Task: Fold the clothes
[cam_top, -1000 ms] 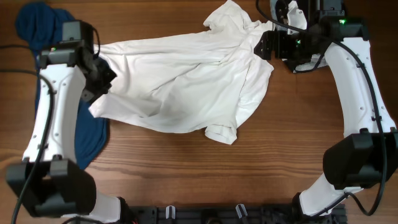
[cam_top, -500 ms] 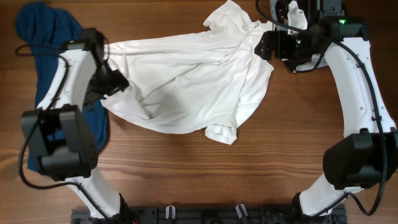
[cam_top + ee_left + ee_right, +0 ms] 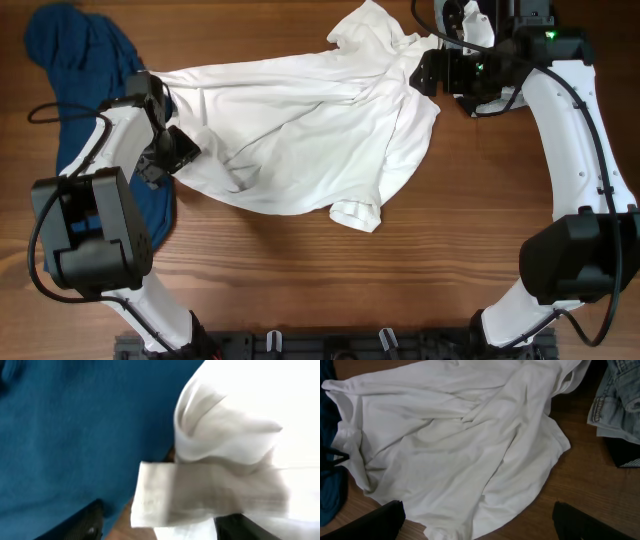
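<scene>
The clothes, a white T-shirt (image 3: 300,130), lie crumpled and spread across the middle of the table. My left gripper (image 3: 172,150) sits at the shirt's left edge, next to the blue cloth. In the blurred left wrist view its fingers (image 3: 82,522) stand apart, with a folded white hem (image 3: 200,495) lying between them. My right gripper (image 3: 432,72) hovers by the shirt's upper right part. In the right wrist view the right gripper (image 3: 477,520) is open above the shirt (image 3: 450,435), with nothing between its fingers.
A dark blue garment (image 3: 70,60) lies at the far left, partly under the shirt's edge and under my left arm. Folded denim (image 3: 620,400) sits at the back right, behind my right gripper. Bare wood shows along the front of the table.
My left gripper was shut on the shirt's left edge, came down toward the table, and now stands apart. The shirt's lower left corner has drawn inward. The right arm has not moved.
</scene>
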Available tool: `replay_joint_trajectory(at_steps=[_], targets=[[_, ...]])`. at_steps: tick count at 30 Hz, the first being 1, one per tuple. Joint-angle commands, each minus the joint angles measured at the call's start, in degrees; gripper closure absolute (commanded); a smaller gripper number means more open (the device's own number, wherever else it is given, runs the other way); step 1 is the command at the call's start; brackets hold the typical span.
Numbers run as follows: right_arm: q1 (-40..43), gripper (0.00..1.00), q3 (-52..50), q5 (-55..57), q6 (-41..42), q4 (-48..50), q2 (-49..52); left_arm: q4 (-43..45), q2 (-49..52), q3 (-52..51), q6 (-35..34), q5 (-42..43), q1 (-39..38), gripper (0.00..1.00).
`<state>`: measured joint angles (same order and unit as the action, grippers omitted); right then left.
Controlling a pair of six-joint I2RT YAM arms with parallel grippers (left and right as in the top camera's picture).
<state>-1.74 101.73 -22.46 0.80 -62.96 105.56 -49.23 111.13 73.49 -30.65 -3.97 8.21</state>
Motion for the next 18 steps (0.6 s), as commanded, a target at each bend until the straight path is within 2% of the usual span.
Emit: replay_joint_trajectory(at_steps=[1, 5, 7, 8, 11, 12, 13, 14, 18], targets=[[-0.35, 0.0, -0.2, 0.63, -0.81, 0.2, 1.11, 2.25, -0.87, -0.37, -0.24, 0.44, -0.09, 0.41], [-0.35, 0.0, -0.2, 0.63, -0.81, 0.39, 1.11, 3.43, -0.87, -0.37, -0.22, -1.31, -0.09, 0.62], [-0.35, 0.0, -0.2, 0.63, -0.81, 0.39, 1.11, 3.39, -0.87, -0.37, -0.2, -2.93, -0.07, 0.81], [-0.35, 0.0, -0.2, 0.63, -0.79, 0.37, 1.11, 3.17, -1.01, -0.22, 0.04, -3.76, -0.02, 0.96], [-0.35, 0.01, -0.2, 0.61, -0.68, 0.07, 1.11, -1.77, -1.81, 3.15, 0.39, -5.14, -0.04, 0.96], [-0.35, 0.03, -0.2, 0.55, -0.59, -0.68, 1.11, -5.79, -2.62, 6.14, 0.42, -5.64, -0.02, 0.96], [-0.35, 0.09, -0.2, -0.11, 0.5, -3.15, 1.11, -10.73, -3.98, 10.05, 0.42, -5.99, -0.04, 0.96], [-0.37, 0.09, -0.2, -0.09, 0.7, -5.86, 1.11, -15.85, -5.79, 14.34, 0.42, -5.99, -0.04, 0.96], [-2.67, 0.09, -0.83, 1.01, -0.7, -16.5, 1.09, -26.34, -13.18, 24.24, 0.44, -6.01, -0.04, 0.96]])
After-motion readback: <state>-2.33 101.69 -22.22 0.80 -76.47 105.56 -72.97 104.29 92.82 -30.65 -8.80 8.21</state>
